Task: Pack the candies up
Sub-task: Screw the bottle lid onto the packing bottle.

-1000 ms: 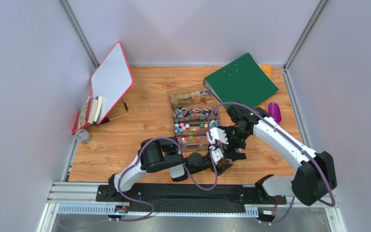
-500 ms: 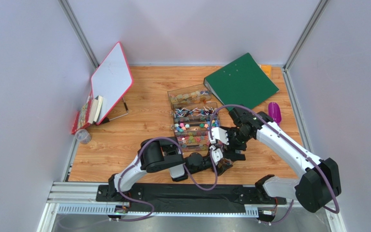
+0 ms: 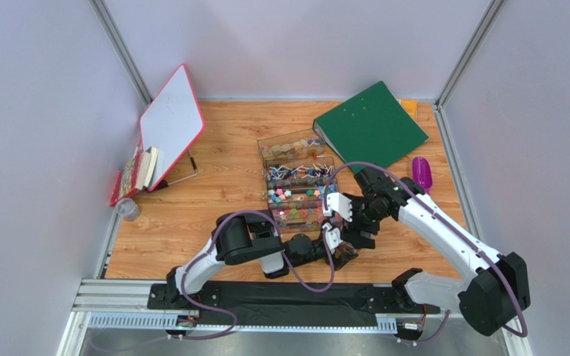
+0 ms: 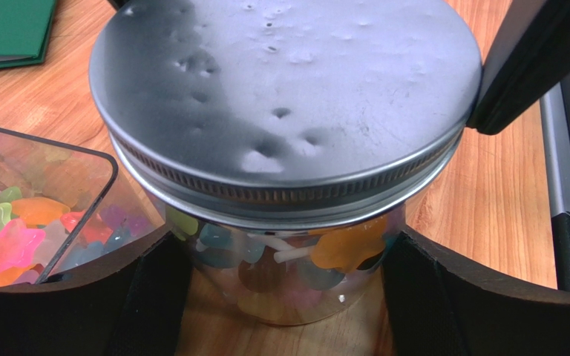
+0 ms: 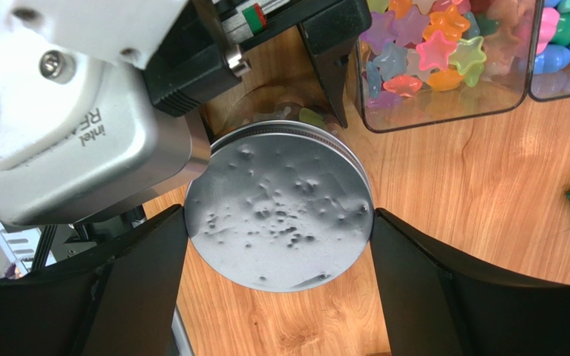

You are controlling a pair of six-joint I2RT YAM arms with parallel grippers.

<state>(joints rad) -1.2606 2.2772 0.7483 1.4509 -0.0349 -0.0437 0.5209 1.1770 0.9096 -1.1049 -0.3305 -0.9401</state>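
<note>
A glass jar (image 4: 288, 274) with a dented metal lid (image 4: 288, 96) stands on the wooden table, with mixed-colour candies (image 4: 347, 245) inside. My left gripper (image 4: 284, 297) is shut on the jar's glass body, its fingers (image 4: 147, 297) pressed on both sides. From above, my right gripper (image 5: 280, 222) is shut on the lid (image 5: 280, 208), with both pads touching its rim. More candies, star-shaped ones among them, fill the clear boxes (image 5: 436, 59) just beyond. In the top view both grippers (image 3: 346, 236) meet in front of those boxes (image 3: 299, 189), and the jar is hidden under them.
A purple scoop (image 3: 422, 172) lies right of the boxes and a green binder (image 3: 369, 124) lies behind them. A whiteboard (image 3: 171, 126) leans at the back left over some books (image 3: 136, 174). A small clear cup (image 3: 127, 209) sits by the left wall.
My right arm's elbow has swung out to the right and its jaws have narrowed onto the lid. The left arm and the jar have stayed put.
</note>
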